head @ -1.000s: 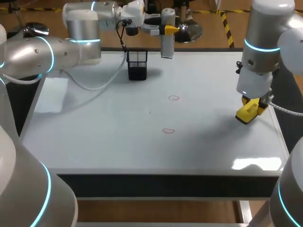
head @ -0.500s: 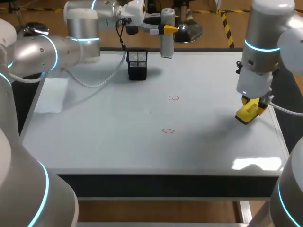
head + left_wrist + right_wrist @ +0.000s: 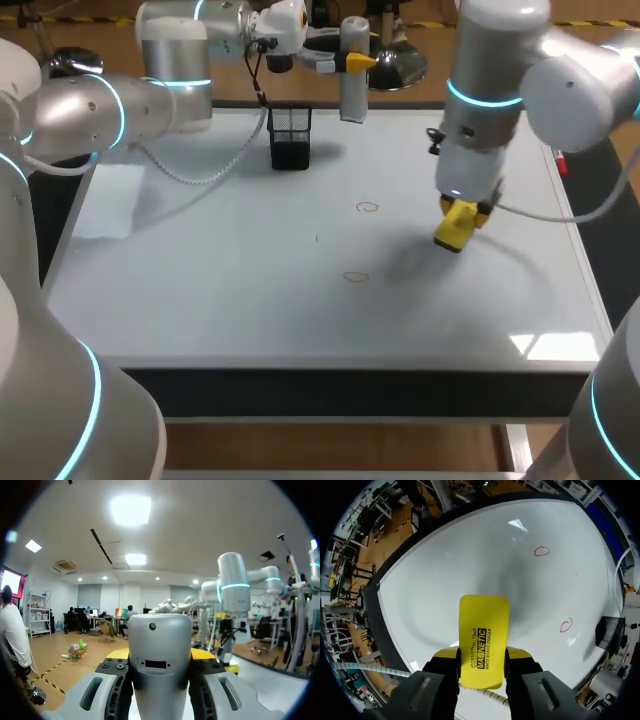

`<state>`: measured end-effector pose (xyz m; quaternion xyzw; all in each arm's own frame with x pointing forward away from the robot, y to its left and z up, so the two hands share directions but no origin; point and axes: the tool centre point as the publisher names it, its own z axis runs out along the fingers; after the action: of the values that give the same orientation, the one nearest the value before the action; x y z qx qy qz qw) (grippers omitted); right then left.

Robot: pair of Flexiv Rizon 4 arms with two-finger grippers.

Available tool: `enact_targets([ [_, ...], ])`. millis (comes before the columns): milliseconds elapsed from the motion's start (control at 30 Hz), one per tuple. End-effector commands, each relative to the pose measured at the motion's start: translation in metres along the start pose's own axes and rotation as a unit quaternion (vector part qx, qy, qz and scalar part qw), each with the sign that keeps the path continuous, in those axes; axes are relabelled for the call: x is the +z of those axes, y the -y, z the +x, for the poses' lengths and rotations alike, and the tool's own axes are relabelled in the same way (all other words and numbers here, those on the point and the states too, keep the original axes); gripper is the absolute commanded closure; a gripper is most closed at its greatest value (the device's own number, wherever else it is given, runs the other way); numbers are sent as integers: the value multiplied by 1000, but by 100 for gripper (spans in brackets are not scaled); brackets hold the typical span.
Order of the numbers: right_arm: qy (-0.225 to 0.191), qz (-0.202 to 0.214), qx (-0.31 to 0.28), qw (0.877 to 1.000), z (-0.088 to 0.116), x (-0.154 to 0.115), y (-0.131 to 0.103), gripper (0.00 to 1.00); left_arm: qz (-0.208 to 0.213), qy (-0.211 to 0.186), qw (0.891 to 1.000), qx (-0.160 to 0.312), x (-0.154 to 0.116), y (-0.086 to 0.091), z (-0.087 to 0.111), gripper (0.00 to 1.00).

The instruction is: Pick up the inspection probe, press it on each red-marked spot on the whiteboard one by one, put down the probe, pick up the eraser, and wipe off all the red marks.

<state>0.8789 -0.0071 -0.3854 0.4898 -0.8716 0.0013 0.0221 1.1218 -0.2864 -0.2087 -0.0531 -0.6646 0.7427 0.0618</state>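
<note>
Head view: R arm has swung in from table (image 3: 200, 300) edge w/ eraser (image 3: 457, 224) pinched in its fingers (image 3: 518, 654), red marks (image 3: 367, 207) now just ahead, so wiping's next; L fingers (image 3: 362, 62) still pinch probe (image 3: 352, 92), unparked.

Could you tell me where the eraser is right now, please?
In the head view, the eraser is clamped in the right gripper over the whiteboard, right of the two red marks.
</note>
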Motion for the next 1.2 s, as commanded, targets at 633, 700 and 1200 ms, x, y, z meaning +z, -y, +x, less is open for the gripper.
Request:
enact_targets([
  [633, -50, 14, -173, 984, -169, 1, -18, 100, 0, -2, 1000, -1, 0, 1, -2, 100],
  [700, -51, 13, -181, 982, -176, 3, -20, 100, 0, -2, 1000, -1, 0, 1, -2, 100],
  [1200, -67, 14, -226, 972, -196, 18, -31, 100, 0, -2, 1000, -1, 0, 1, -2, 100],
])
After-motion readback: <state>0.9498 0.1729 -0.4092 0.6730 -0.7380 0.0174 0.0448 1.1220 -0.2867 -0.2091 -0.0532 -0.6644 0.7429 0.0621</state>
